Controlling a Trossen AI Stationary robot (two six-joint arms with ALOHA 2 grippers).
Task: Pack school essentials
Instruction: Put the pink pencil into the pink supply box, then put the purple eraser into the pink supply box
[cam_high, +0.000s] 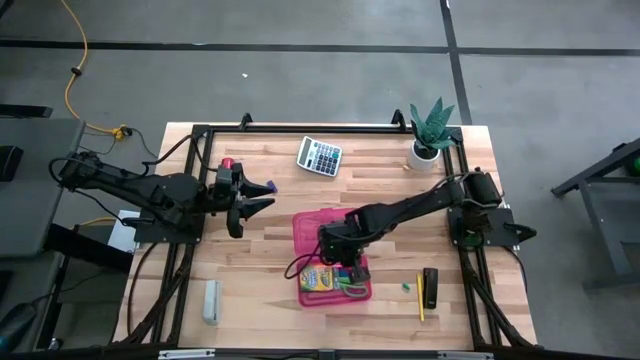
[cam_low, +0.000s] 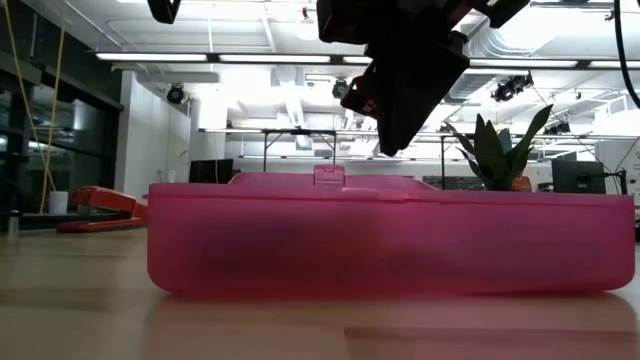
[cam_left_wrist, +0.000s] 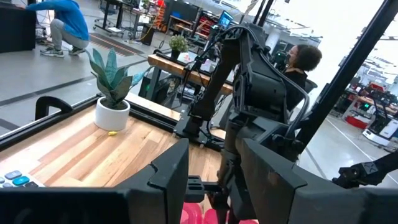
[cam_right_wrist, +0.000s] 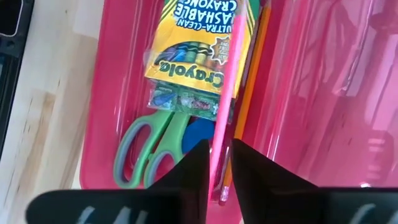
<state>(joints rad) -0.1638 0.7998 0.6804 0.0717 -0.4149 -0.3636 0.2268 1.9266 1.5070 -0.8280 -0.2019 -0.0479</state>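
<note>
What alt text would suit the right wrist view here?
The right hand hovers over an open pink case, its fingers straddling a pink pencil. In the case lie a yellow Crayola crayon box, green-handled scissors and an orange pencil.

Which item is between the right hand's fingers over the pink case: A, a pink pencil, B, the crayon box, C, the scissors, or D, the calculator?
A: in the right wrist view the pink pencil runs down into the narrow gap at the right hand, while the scissors and crayon box lie beside it in the case.
</note>
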